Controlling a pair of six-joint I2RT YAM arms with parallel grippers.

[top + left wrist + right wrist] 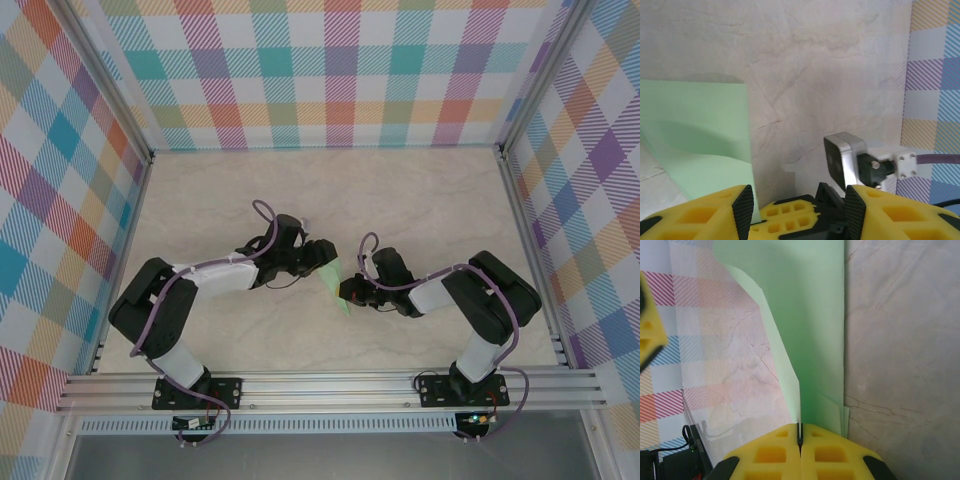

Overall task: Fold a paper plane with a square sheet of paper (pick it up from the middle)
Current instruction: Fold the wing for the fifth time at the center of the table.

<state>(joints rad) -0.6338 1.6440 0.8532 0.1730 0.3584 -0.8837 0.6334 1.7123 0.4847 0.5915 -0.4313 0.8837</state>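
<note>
The right end effector [800, 439] clamped the pale mint-green paper sheet [810, 315]; the left end effector [799, 201], at its 11 o'clock, stood open.

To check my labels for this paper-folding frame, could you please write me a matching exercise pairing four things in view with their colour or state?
Things:
1. left gripper
2. right gripper
3. square sheet of paper
4. tabletop

Colour or state:
a. beige, marbled
b. fingers closed on the paper
c. fingers apart
d. pale green, curved

Pairs: 1-c; 2-b; 3-d; 4-a
</note>
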